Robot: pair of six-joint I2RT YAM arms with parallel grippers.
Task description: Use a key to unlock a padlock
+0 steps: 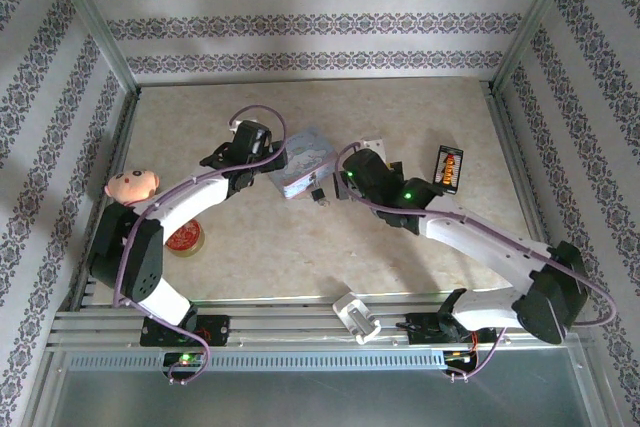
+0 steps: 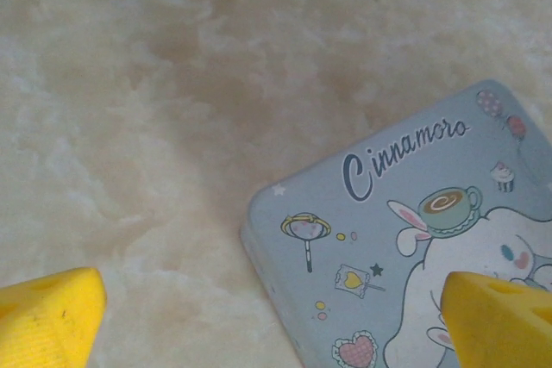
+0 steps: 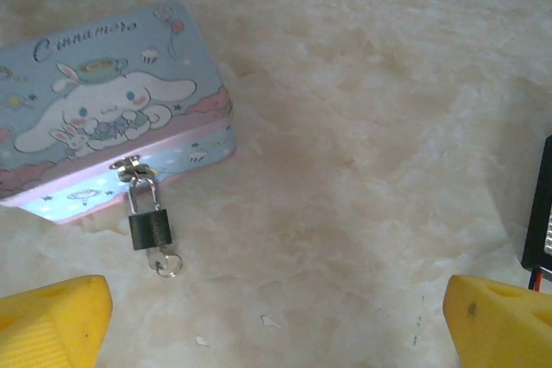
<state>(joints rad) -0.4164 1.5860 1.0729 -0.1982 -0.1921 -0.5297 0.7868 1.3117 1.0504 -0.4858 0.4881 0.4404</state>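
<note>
The small dark padlock (image 3: 148,227) lies flat on the table, its thin silvery shackle hooked through the clasp of the pale blue Cinnamoroll tin box (image 3: 103,101). A silver key (image 3: 164,260) on a ring sticks out of the padlock's bottom. My right gripper (image 3: 276,325) is open above bare table, right of the padlock and apart from it, with nothing between its yellow fingertips (image 3: 52,321). My left gripper (image 2: 276,325) is open too, hovering over a corner of the tin box (image 2: 414,239). From above, the padlock (image 1: 318,193) sits between left gripper (image 1: 265,159) and right gripper (image 1: 352,179).
A black battery holder (image 1: 449,168) with orange marks lies right of the right gripper; its edge (image 3: 539,221) is in the right wrist view. A doll head (image 1: 132,185) and a red tape roll (image 1: 185,239) sit at the left. A white part (image 1: 355,315) rests on the front rail.
</note>
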